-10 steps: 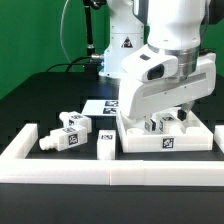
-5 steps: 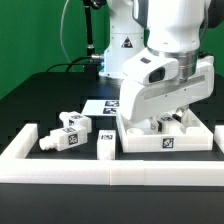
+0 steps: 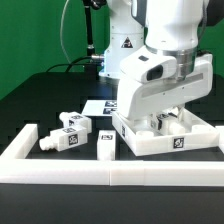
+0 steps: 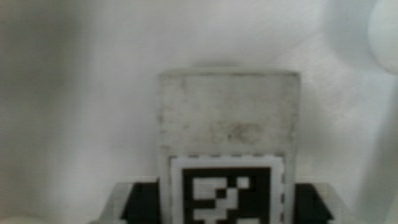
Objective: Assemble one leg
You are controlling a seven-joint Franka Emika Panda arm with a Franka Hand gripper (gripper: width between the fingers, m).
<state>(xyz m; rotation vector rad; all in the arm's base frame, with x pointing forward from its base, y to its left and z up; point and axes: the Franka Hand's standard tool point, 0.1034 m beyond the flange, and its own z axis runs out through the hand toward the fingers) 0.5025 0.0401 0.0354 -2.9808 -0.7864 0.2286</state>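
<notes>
My gripper is low over the wide white tray-like piece at the exterior view's right, mostly hidden by the white hand. In the wrist view the leg, a white square post with a black-and-white tag, lies between my dark fingers. The jaws are closed against its two sides. The leg lies flat in the tray-like piece; its far end is blurred. Three more legs lie loose to the left: one, one and one.
A low white wall runs along the front and turns back at the left. The marker board lies behind the loose legs. The arm's base stands at the back.
The tray-like piece has turned a little and its front tag has slid toward the exterior view's right. The hand stays low over it. The loose legs have not moved.
</notes>
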